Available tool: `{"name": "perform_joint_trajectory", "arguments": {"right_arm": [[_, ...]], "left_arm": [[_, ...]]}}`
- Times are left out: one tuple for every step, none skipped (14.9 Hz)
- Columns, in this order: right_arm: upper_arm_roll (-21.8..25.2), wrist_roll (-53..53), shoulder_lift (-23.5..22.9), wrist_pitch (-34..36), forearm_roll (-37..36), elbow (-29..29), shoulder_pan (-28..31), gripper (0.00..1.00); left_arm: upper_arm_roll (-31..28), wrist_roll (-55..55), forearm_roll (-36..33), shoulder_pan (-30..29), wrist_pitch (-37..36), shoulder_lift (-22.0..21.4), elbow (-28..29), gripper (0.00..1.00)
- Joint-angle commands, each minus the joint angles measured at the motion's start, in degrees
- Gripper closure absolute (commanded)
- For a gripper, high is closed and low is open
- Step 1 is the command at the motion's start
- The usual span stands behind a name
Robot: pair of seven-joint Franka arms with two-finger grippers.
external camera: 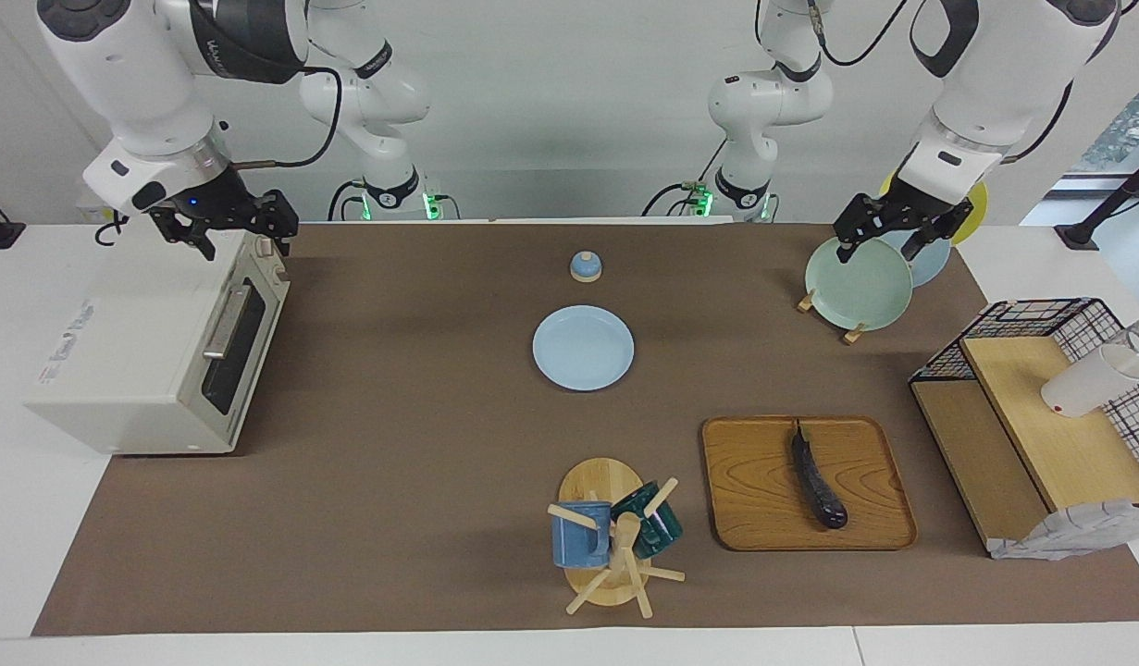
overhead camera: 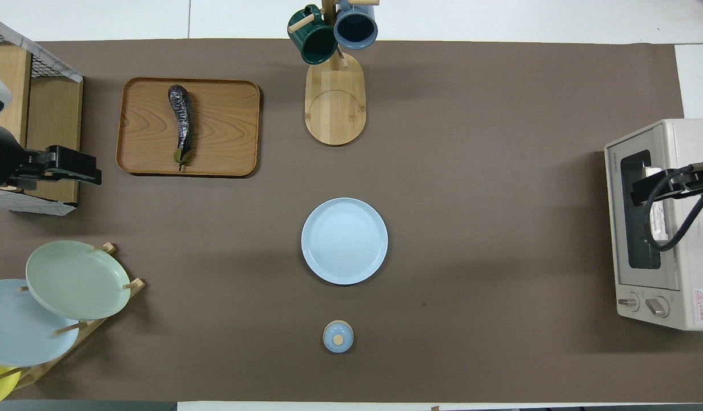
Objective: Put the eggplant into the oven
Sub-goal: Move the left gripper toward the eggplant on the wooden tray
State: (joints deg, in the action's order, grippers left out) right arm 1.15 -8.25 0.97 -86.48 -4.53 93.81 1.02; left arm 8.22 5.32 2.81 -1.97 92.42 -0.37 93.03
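Observation:
The eggplant [external camera: 817, 481] [overhead camera: 181, 124], long and dark purple, lies on a wooden tray [external camera: 754, 490] [overhead camera: 225, 125] toward the left arm's end of the table. The off-white oven [external camera: 134, 351] [overhead camera: 654, 222] stands at the right arm's end with its glass door shut. My left gripper [external camera: 876, 250] [overhead camera: 77, 172] hangs open and empty beside the plate rack, apart from the eggplant. Over the middle of the oven's door side, my right gripper [external camera: 245, 245] [overhead camera: 651, 191] is open and holds nothing.
A light blue plate [external camera: 583, 347] lies mid-table, with a small blue lid [external camera: 585, 266] nearer the robots. A mug tree [external camera: 615, 541] stands beside the tray. The plate rack [external camera: 856, 282] and a wire shelf [external camera: 1032, 416] holding a white cup [external camera: 1092, 379] occupy the left arm's end.

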Motion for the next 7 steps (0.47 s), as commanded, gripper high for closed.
{"name": "perform_joint_trajectory", "arguments": {"right_arm": [[-0.1, 0.7, 0.8, -0.1, 1.5, 0.9, 0.5, 0.00], [-0.2, 0.7, 0.8, -0.1, 1.5, 0.9, 0.5, 0.00], [-0.1, 0.7, 0.8, -0.1, 1.5, 0.9, 0.5, 0.00], [-0.2, 0.7, 0.8, -0.1, 1.5, 0.9, 0.5, 0.00], [-0.2, 0.7, 0.8, -0.1, 1.5, 0.9, 0.5, 0.00], [-0.1, 0.7, 0.8, -0.1, 1.5, 0.9, 0.5, 0.00], [-0.1, 0.7, 0.8, -0.1, 1.5, 0.9, 0.5, 0.00]], "left_arm": [[-0.2, 0.4, 1.0, 0.0, 4.3, 3.5, 0.0, 0.00], [-0.2, 0.4, 1.0, 0.0, 5.7, 5.4, -0.3, 0.00], [-0.2, 0.4, 1.0, 0.0, 6.3, 7.6, -1.6, 0.00], [-0.2, 0.4, 1.0, 0.0, 6.3, 10.6, -4.2, 0.00], [-0.2, 0.4, 1.0, 0.0, 6.0, 14.1, -6.5, 0.00], [-0.1, 0.0, 0.9, 0.1, 6.3, 16.9, -8.2, 0.00], [-0.1, -0.4, 0.6, 0.2, 7.0, 19.2, -9.2, 0.00]]}}
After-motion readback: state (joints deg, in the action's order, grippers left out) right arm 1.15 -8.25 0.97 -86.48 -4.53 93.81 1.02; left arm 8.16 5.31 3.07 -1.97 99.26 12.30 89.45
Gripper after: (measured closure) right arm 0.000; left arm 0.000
